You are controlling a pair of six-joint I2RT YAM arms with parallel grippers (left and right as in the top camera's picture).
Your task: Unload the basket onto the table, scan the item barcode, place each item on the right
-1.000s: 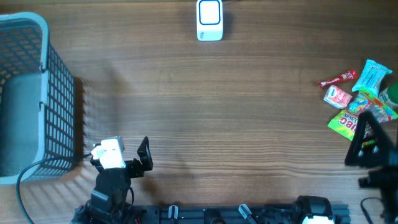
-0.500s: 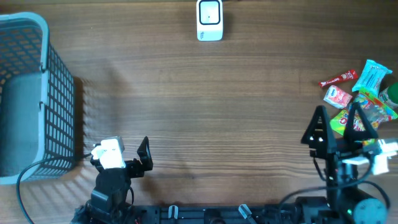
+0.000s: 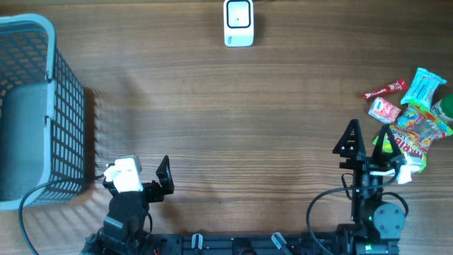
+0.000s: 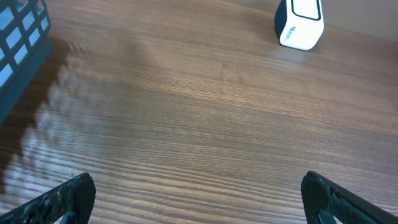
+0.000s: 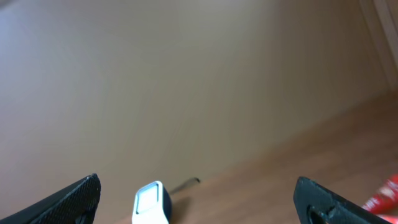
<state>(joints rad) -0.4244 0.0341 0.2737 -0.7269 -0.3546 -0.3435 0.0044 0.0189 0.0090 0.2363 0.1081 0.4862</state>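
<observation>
You have the basket (image 3: 67, 120) at the frame's left edge, the scanner (image 3: 238, 23) at top centre, and the snack packets (image 3: 414, 117) clustered at the right edge.

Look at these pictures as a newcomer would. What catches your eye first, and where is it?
The bright snack packets heaped at the right edge of the table stand out most, with the open right gripper close by them. Next come the big blue mesh basket on the left and the small white scanner at the far middle edge.
</observation>
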